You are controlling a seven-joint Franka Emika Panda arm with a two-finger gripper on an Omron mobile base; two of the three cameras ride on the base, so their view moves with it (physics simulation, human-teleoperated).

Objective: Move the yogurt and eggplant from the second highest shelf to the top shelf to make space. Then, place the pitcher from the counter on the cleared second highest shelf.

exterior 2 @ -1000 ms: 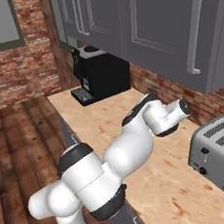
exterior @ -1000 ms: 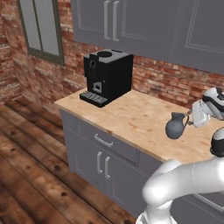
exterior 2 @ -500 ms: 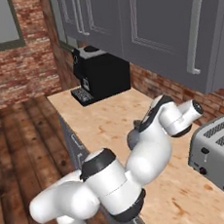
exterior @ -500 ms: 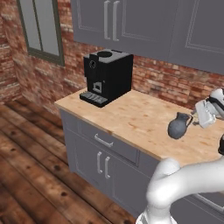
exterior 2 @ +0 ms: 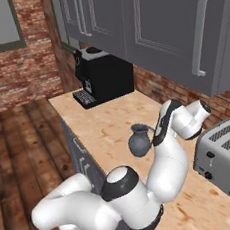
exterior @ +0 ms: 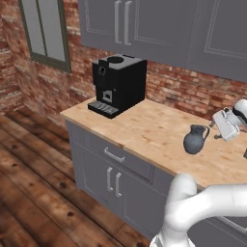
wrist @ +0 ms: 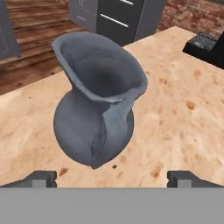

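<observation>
Blue-grey pitcher [wrist: 97, 111] upright on counter [wrist: 183, 127], seemingly ahead of spread fingers [wrist: 40, 179].

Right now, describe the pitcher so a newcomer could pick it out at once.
Find the long wooden counter under the grey wall cabinets, with the black coffee machine at one end and the silver toaster at the other. Between them stands the pitcher, right in front of the tool. It is the one dark blue-grey bulbous jug, with a narrow neck, flared rim and side handle.
</observation>
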